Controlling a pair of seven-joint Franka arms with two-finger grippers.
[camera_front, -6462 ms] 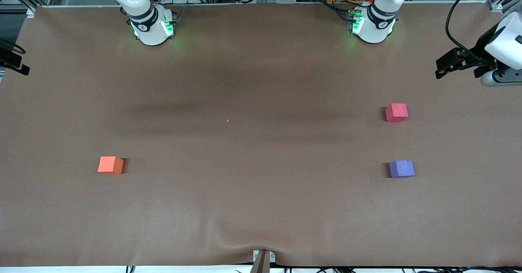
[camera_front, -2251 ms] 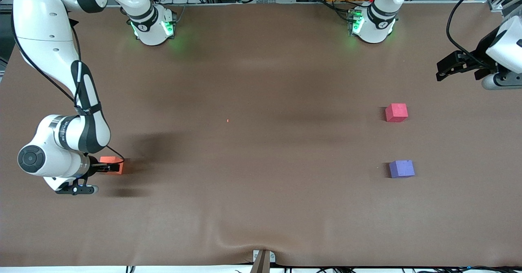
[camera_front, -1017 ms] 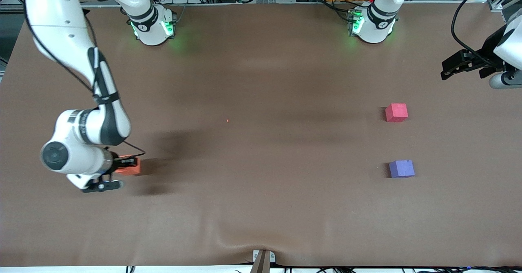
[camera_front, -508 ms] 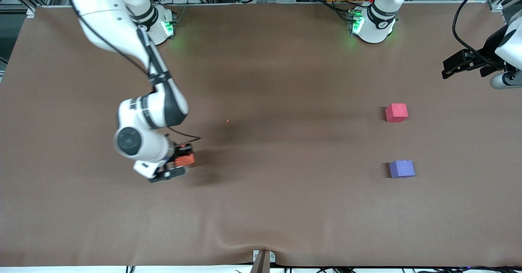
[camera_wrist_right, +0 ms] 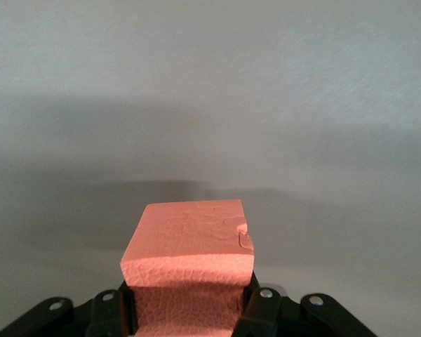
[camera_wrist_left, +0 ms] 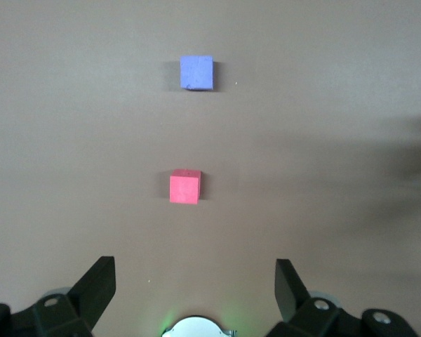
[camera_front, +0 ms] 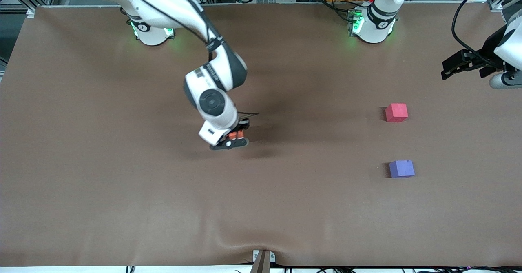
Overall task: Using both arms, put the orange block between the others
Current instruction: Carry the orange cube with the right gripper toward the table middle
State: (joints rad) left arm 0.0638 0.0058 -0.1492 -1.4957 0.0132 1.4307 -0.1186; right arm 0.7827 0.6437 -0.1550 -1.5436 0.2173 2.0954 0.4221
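The counter (camera_front: 122,207) is a wide brown sheet. Over its middle the right arm (camera_front: 171,7) reaches out from its base, and the right gripper (camera_front: 235,136) is clenched on the orange block (camera_wrist_right: 189,246), carried above the surface. The left arm (camera_front: 507,44) waits at its own end of the counter, its left gripper (camera_wrist_left: 195,284) spread wide and holding nothing. The red-pink cube (camera_front: 396,112) and the purple-blue cube (camera_front: 401,169) sit well apart toward that end, the purple-blue one nearer the front camera, with a clear gap between them. The orange block looks light, soft and foam-like, its skin creased and dented at one edge, so it probably wants a mild squeeze on two opposite flat faces.
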